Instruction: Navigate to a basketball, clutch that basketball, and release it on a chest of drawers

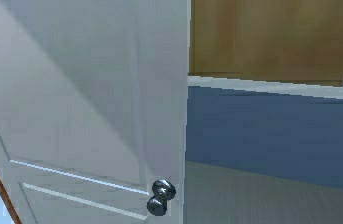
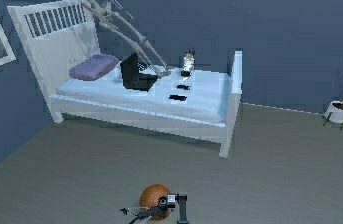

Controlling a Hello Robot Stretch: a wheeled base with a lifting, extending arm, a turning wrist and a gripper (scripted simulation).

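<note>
Basketball (image 2: pixel 154 193) is lying well off the bed's (image 2: pixel 214 105) near long side, low over grey floor (image 2: pixel 69 170). It's orange-brown, round, smooth-looking. Gripper (image 2: pixel 134 211) is showing right at it: ball is sitting just behind/above the dark body, thin fingers pointing twd the arm side view's left. Can't tell if it's touching, or whether the claw is holding anything. Sphere, so no long axis and approach dir isn't mattering.

Bed is showing a white slatted frame and pale sheet, w/ lilac soft pillow (image 2: pixel 94 68) and black laptop (image 2: pixel 136 72) on top.

Fwd view: white panelled door (image 1: pixel 79 90) w/ dark metal knob (image 1: pixel 160 198) is standing close ahead, prob blocking.
</note>
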